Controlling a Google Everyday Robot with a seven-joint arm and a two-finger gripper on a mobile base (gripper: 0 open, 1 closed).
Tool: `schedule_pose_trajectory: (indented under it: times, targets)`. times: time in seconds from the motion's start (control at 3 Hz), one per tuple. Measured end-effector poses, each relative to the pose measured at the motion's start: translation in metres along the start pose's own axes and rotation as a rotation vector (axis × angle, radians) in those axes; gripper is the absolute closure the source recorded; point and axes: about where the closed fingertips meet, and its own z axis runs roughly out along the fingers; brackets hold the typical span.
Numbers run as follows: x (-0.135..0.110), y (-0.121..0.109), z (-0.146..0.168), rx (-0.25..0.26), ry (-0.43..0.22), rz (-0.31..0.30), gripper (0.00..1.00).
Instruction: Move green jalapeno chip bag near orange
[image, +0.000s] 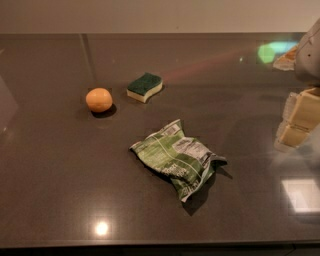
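Note:
The green jalapeno chip bag (177, 157) is a crumpled shiny green foil bag with white print. It lies flat near the middle of the dark countertop (60, 190). The orange (99, 99) is small and round and sits to the back left of the bag, well apart from it. My gripper (298, 120) is at the right edge of the view, to the right of the bag and well above the counter. It touches nothing and holds nothing.
A sponge (144, 86) with a dark green top and yellow base lies just right of the orange. A pale wall runs along the counter's far edge. The counter's front edge runs along the bottom of the view.

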Motion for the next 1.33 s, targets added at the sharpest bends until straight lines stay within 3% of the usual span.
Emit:
schedule_pose_trajectory:
  times: [0.67,1.33]
  targets:
    - [-0.008,0.001,0.010,0.012,-0.013,-0.011,0.00]
    - [-0.025,0.013,0.062,-0.027,-0.057,-0.009,0.00]
